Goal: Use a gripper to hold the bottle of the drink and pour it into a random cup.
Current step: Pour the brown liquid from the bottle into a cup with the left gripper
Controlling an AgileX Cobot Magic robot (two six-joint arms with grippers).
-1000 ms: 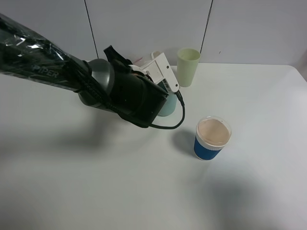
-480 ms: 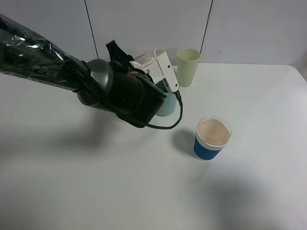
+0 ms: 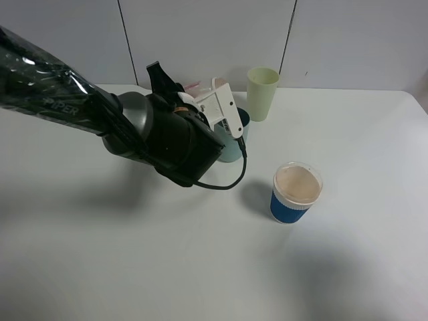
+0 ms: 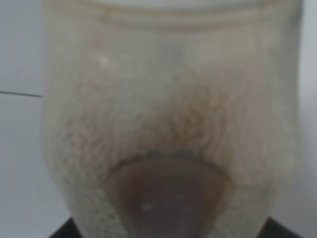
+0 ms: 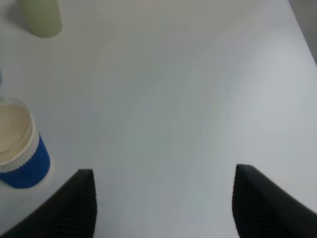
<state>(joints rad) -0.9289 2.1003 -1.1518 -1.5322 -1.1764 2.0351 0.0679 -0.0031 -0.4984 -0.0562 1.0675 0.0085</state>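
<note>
We see the white table (image 3: pixel 348 267) under our left arm (image 3: pixel 80 114); the left gripper (image 3: pixel 182 90) is pinched tight on the bottle of the drink (image 4: pixel 168 124), raised just beside the teal cup (image 3: pixel 235 142). Our right gripper (image 5: pixel 162 198) hangs over the table near the blue-sleeved cup (image 3: pixel 295 194), fingers (image 5: pixel 74 203) spread wide.

Teal cup (image 3: pixel 232 150); pale yellow-green tumbler (image 3: pixel 262 95); blue-sleeved cup (image 3: pixel 291 202), white rim; translucent bottle (image 4: pixel 168 114); white table (image 3: pixel 134 267).
</note>
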